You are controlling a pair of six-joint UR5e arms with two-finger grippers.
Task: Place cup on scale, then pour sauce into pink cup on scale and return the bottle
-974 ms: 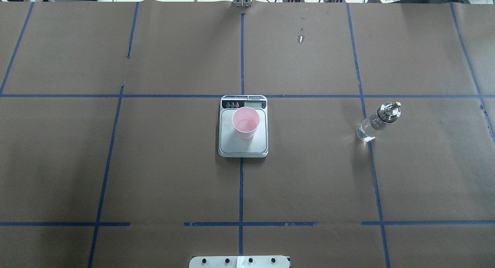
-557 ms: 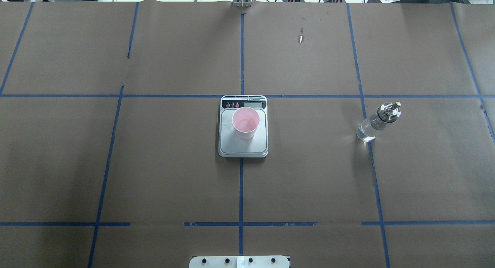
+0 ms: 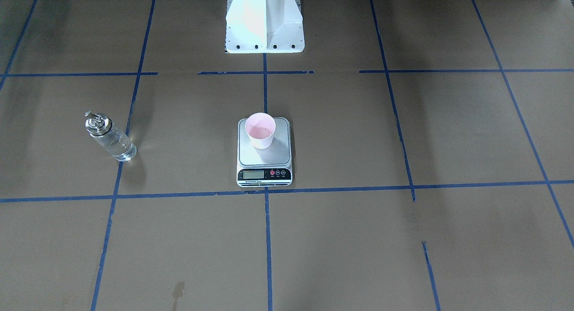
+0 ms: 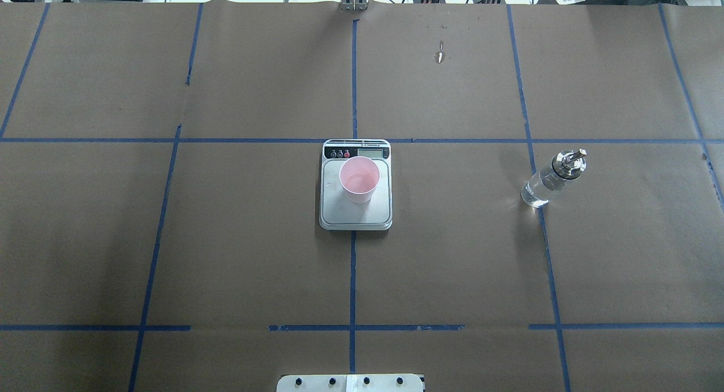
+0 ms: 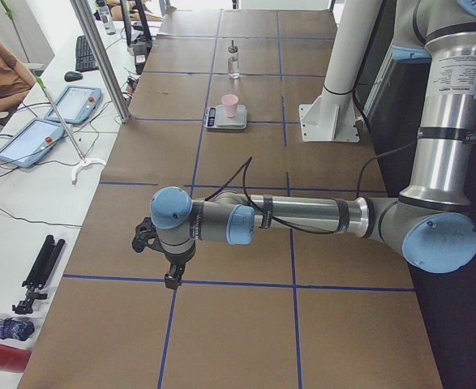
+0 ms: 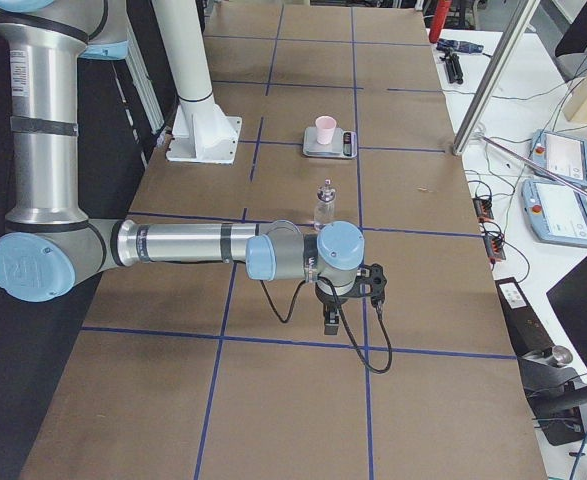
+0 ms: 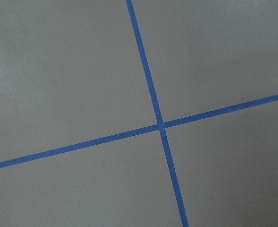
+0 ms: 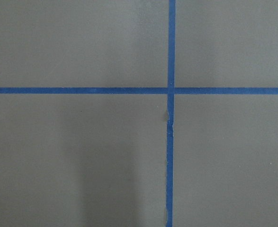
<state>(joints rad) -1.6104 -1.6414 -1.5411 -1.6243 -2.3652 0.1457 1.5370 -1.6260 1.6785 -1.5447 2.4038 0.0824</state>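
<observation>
Pink tapered cup [image 4: 359, 180] on flat silver-grey scale [image 4: 356, 214]; clear glass bottle [image 4: 544, 185] well apart from scale. Left gripper [image 5: 173, 279], right gripper [image 6: 331, 325]: open and empty.

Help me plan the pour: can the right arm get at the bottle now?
Probably yes: the bottle stands upright and alone, with nothing between it and the right arm.

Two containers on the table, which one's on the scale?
The pink cup, upright on the scale. The glass bottle stands apart on the table, to the robot's right.
</observation>
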